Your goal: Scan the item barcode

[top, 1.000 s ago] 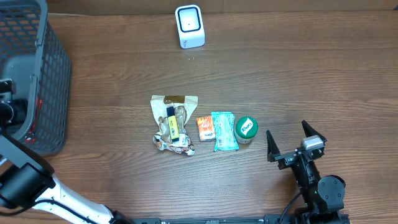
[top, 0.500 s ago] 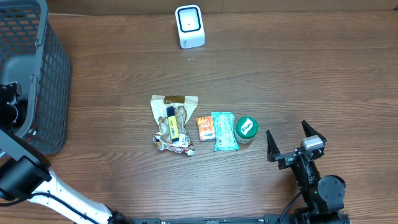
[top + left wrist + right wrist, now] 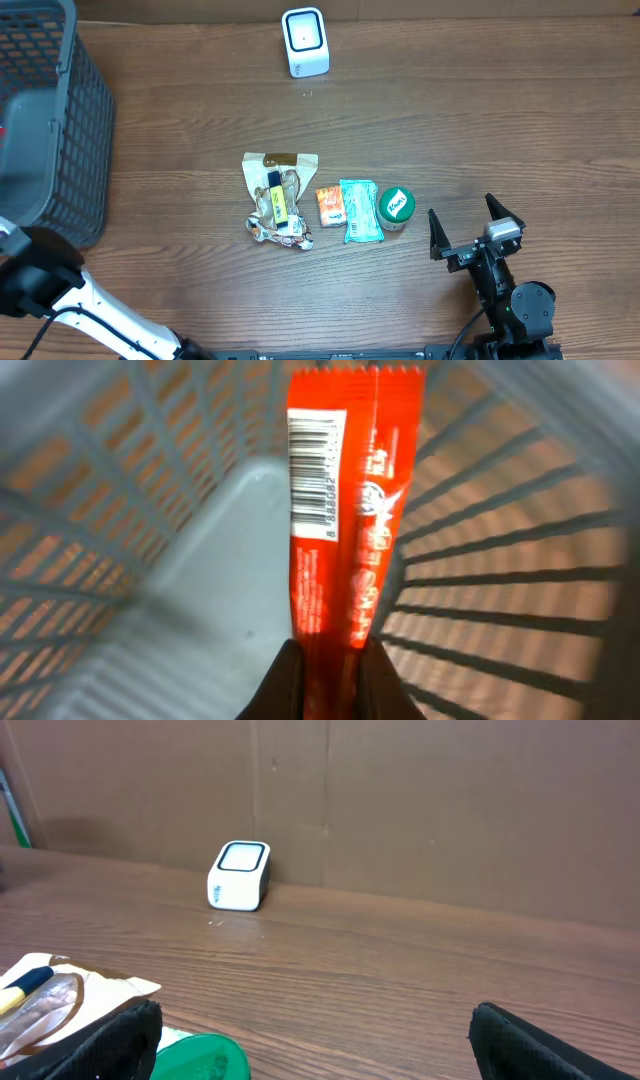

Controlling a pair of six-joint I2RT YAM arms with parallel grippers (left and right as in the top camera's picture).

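- Left pincer (image 3: 330,660) clamped on a red wrapper (image 3: 345,510) (barcode towards the wrist camera), basket (image 3: 500,560) mesh behind it.
- Right pincer (image 3: 470,228) spread apart over the surface (image 3: 500,120).

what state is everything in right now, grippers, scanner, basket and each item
red plastic wrapper with barcode: gripped at one end, barcode showing
left gripper: shut on the wrapper
right gripper: open, empty
grey plastic mesh basket: upright
white box-shaped scanner: upright, nothing in front of it
green-lidded jar: lid on
clear snack bag: lying flat
small orange packet: lying flat
teal packet: lying flat
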